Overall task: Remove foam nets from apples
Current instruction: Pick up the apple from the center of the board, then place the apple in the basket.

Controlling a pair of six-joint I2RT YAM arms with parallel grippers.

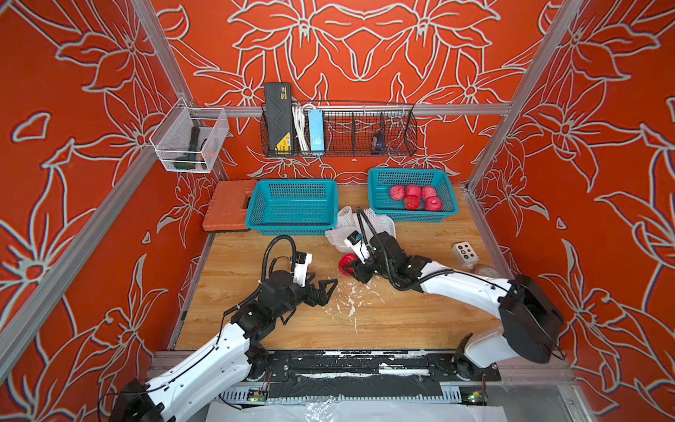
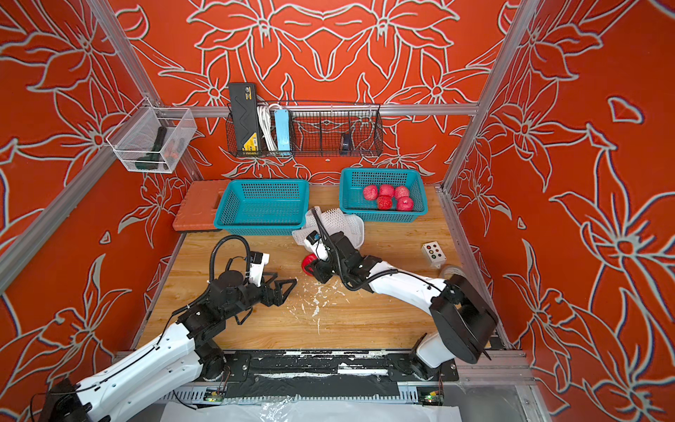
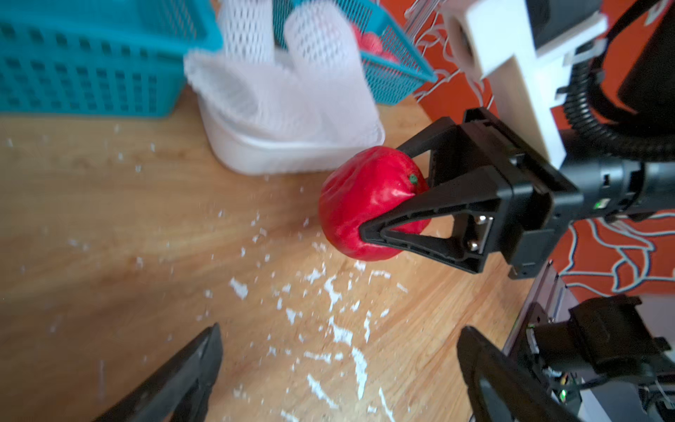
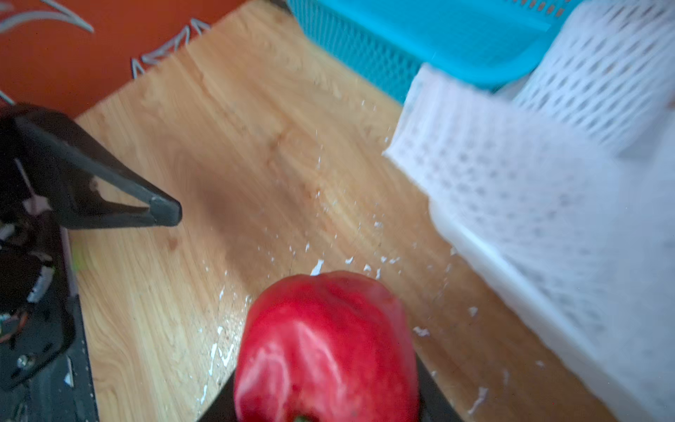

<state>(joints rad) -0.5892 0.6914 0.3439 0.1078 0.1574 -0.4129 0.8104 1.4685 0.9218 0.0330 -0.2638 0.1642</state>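
Grip first: your right pincer [image 3: 383, 190], half shut, pinches the bare apple [image 3: 350, 208] just beside the tray [image 3: 277, 157], left pincer [image 3: 339, 330] gaping empty nearby, so centre that hold before you lift.

Both top views look down from high above the cell's front edge toward the back wall, taking in the whole desk [image 1: 420, 314], both arms and the teal baskets [image 1: 292, 226] [image 1: 412, 219]. The left wrist camera looks low across the desk past the left gripper [image 3: 339, 330], facing the apple [image 3: 365, 208] in the right gripper [image 3: 387, 190] at close range. The right wrist camera sits almost against that apple, looking over it toward the left arm. Both wrist views share the apple, the foam nets [image 3: 285, 73] and the scattered white crumbs [image 3: 336, 299].
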